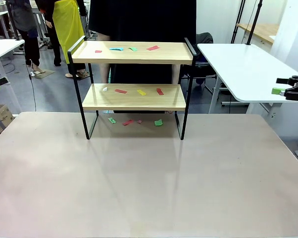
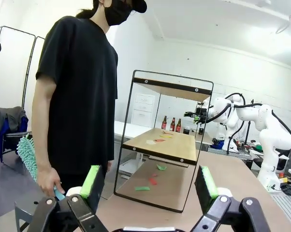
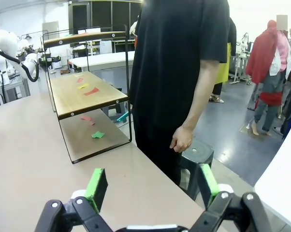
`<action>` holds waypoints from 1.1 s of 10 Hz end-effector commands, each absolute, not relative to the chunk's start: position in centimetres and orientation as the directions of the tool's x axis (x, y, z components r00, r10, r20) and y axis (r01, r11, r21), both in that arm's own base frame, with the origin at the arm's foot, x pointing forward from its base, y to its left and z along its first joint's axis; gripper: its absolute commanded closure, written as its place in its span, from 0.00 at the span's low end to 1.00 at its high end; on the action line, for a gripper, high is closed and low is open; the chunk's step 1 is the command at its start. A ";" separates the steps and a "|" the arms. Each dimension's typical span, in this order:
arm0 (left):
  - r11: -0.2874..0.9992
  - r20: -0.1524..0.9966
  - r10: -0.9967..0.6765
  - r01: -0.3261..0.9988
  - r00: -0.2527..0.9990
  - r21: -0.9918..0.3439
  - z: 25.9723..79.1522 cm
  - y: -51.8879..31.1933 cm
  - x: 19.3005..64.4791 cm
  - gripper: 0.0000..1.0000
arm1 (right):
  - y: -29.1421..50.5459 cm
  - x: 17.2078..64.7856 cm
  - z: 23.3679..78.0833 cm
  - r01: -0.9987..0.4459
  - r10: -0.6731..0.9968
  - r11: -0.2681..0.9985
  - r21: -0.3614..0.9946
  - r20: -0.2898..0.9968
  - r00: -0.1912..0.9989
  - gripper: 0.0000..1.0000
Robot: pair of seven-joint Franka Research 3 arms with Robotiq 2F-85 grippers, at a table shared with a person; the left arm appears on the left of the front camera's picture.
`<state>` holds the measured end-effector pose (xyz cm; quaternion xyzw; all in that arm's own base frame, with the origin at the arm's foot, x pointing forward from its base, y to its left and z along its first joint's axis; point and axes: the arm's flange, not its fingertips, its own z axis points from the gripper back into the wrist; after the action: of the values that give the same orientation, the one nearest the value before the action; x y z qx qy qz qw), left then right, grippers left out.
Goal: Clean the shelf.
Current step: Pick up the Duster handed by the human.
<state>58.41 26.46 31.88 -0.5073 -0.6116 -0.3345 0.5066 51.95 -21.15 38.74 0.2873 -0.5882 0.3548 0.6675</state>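
Looks like nothing's been cleaned yet. Left gripper point(image 2: 149, 181), bottom of its wrist view: fingers spread, empty. The shelf point(image 1: 134, 59) sits upper middle of the front view on the surface point(image 1: 149, 188), with coloured paper scraps point(image 1: 141, 92) on both boards and underneath. Right gripper point(image 3: 152, 186): fingers spread, empty too. Next up, I'd guess, is sweeping the top board first.

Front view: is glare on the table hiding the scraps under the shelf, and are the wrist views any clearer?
Front view: only a soft sheen on the table ahead of the shelf; the scraps beneath read clearly. Left wrist view: wide-angle lean in the frame, bright wash upper right. Right wrist view: shelf sharp, top right blown out.
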 end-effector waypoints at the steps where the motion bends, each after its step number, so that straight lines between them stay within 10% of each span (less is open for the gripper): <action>1: 0.250 0.962 0.273 0.966 -0.002 -0.069 32.6 26.5 58.6 0.00 | -21.3 52.7 38.9 -0.799 0.130 0.601 -0.016 0.988 0.078 0.00; 11: 0.254 0.965 0.263 0.964 0.008 -0.077 33.3 26.6 58.7 0.00 | -21.7 52.1 38.7 -0.798 0.140 0.603 -0.016 0.986 0.086 0.00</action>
<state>58.72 26.60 32.97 -0.5025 -0.6111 -0.3464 0.5041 52.09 -21.85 38.49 0.2816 -0.5854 0.3478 0.6760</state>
